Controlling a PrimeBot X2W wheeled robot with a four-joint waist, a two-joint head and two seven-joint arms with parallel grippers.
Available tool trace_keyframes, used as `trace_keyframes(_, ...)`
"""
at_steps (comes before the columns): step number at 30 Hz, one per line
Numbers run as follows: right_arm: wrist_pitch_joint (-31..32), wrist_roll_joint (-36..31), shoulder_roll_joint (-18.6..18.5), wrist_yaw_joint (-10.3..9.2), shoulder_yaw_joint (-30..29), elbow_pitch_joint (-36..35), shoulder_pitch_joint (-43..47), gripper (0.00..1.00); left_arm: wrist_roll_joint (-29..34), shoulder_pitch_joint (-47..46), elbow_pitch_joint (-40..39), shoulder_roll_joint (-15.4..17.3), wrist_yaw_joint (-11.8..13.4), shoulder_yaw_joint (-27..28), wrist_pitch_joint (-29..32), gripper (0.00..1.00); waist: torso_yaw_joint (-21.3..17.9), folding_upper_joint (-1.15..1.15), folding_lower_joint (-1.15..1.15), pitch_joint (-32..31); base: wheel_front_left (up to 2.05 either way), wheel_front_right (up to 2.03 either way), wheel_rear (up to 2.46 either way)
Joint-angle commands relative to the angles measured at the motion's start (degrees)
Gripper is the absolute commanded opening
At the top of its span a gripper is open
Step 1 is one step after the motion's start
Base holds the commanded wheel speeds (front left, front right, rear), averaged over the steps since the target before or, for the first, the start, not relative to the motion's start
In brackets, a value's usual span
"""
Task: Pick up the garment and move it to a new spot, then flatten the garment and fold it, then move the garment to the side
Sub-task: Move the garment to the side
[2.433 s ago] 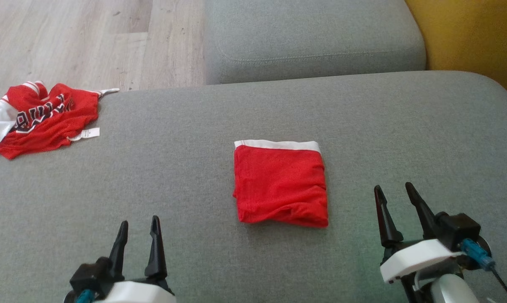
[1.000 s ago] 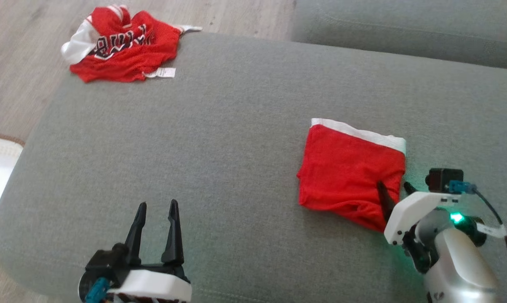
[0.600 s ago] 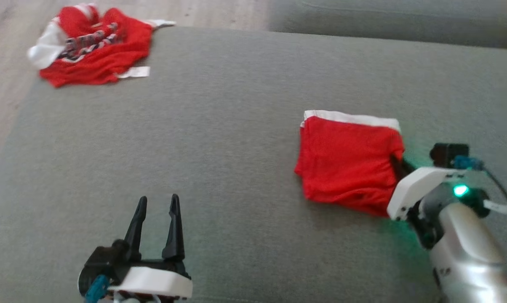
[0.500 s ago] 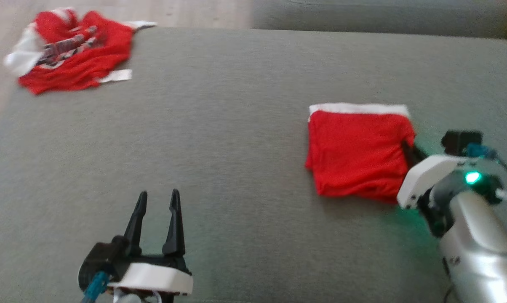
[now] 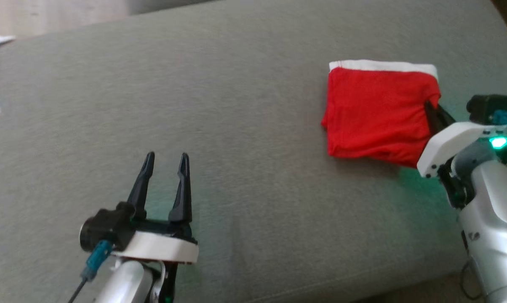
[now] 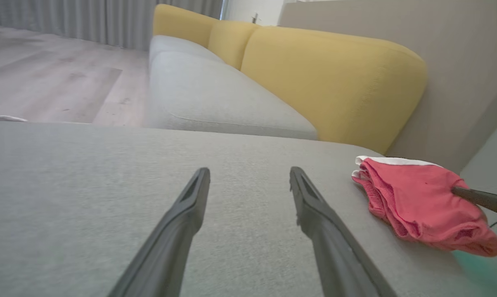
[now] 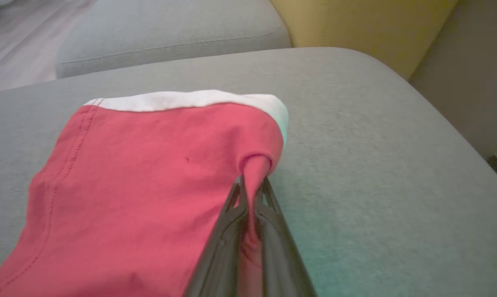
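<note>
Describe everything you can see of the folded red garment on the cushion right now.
The folded red garment is a roughly square stack of thin, knit-looking fabric with a white band along its far edge and a stitched seam down its left side. It lies mostly flat on the grey cushion, layers showing at the left edge. The right gripper is shut on a pinched-up fold at its right edge, just below the band.

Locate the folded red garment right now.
Head view, right side: the folded red garment lies on the grey cushion, its right edge pinched in the shut right gripper; the open left gripper sits well apart.
</note>
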Motion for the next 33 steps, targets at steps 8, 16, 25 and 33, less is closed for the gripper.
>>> trace_keyframes(8,-2.0,-1.6,-0.4,0.37,1.3,-0.7,-6.1,0.00,0.9,-3.4,-2.8,1.6,0.4,1.5,0.6,1.00,-2.0,0.00,0.00,4.2,0.00,0.00,0.00)
trace_keyframes(16,-2.5,-4.0,-4.0,0.37,1.3,2.7,-12.1,0.00,1.3,-4.1,-4.7,2.6,1.2,2.1,1.0,1.00,1.9,0.00,0.00,6.3,0.00,0.00,0.00)
trace_keyframes(25,-3.6,-6.1,-12.4,0.37,-5.1,9.1,-18.4,0.00,2.0,-4.7,-7.5,4.2,2.1,2.4,2.1,1.00,6.3,0.00,0.00,10.2,0.00,0.00,0.00)
trace_keyframes(33,-5.5,-9.8,-16.9,0.37,-12.5,12.8,-18.8,0.00,2.4,-4.8,-9.4,4.9,2.7,2.3,2.8,1.00,7.9,0.00,0.00,11.9,0.00,0.00,0.00)
